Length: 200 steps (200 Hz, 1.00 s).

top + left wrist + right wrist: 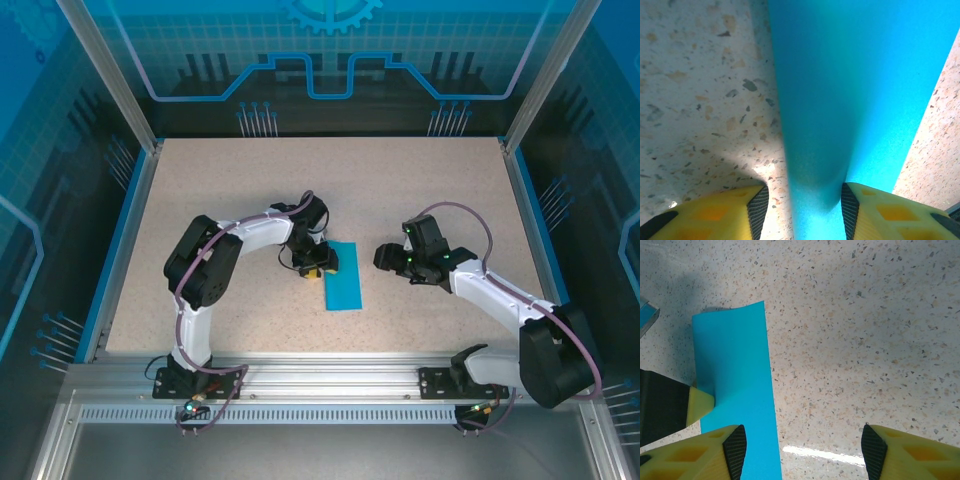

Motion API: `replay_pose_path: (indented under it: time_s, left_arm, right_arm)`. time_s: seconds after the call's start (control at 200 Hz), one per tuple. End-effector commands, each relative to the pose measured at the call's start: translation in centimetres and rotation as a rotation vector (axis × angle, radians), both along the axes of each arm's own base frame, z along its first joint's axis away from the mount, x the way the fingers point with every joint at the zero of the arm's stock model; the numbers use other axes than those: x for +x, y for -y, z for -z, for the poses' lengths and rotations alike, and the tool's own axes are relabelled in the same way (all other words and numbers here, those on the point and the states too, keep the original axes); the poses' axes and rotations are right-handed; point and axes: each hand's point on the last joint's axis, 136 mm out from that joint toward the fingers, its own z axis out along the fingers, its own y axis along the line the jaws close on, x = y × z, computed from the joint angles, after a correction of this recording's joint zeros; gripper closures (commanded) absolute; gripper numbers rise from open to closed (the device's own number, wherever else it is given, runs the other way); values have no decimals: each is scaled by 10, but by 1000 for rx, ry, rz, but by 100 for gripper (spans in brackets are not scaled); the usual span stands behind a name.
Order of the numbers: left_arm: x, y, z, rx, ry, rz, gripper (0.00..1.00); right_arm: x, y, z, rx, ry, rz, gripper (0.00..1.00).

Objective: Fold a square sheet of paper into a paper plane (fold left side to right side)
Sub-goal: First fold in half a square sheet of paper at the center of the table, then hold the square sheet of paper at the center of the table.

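Observation:
The square sheet of paper (343, 278) lies at the middle of the table, doubled over into a narrow teal strip. My left gripper (314, 268) sits low at the strip's left side, open. In the left wrist view the rounded fold of the paper (850, 90) runs between the fingers of the left gripper (800, 200). The right pad (849, 207) touches the paper and the left pad stands off it over bare table. My right gripper (385, 256) hovers to the right, open wide (805, 440), its left finger short of the paper's (735, 370) right edge. A paper plane is out of view.
The speckled table (440, 190) has free room all round the strip. Blue side walls (128, 215) and metal posts bound it. The aluminium rail (330, 370) with both arm bases runs along the near edge. The left gripper's yellow finger (700, 405) rests on the paper.

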Motion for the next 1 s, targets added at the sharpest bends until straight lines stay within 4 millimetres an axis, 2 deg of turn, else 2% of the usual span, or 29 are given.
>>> replay_pose_path:
  time_s: [0.0,0.145,0.29,0.425,0.505,0.675,0.92,0.945,0.995]
  left_arm:
    - [-19,14,40,28,-31,80,52]
    - [-18,14,39,27,-29,79,52]
    - [-19,14,39,29,-28,81,52]
    - [-19,14,39,31,-29,80,52]
    - [-19,14,39,33,-29,81,52]
    - [-18,13,38,37,-24,82,52]
    - [-18,13,38,38,-24,83,52]
    - [-18,13,38,38,-25,82,52]
    - [-18,12,37,38,-24,82,52]
  right_arm:
    - [1,-11,0,40,-10,-40,41]
    - [0,-27,4,77,-33,-89,49]
    - [1,-52,6,134,-62,-151,65]
    - [-1,-75,16,152,-120,-202,80]
    - [-1,-84,24,147,-151,-216,85]
    - [-2,-95,43,115,-213,-228,88]
    - [-13,-85,72,39,-300,-209,89]
    - [-6,-89,67,44,-284,-209,89]
    - [-7,-89,69,37,-292,-210,89]
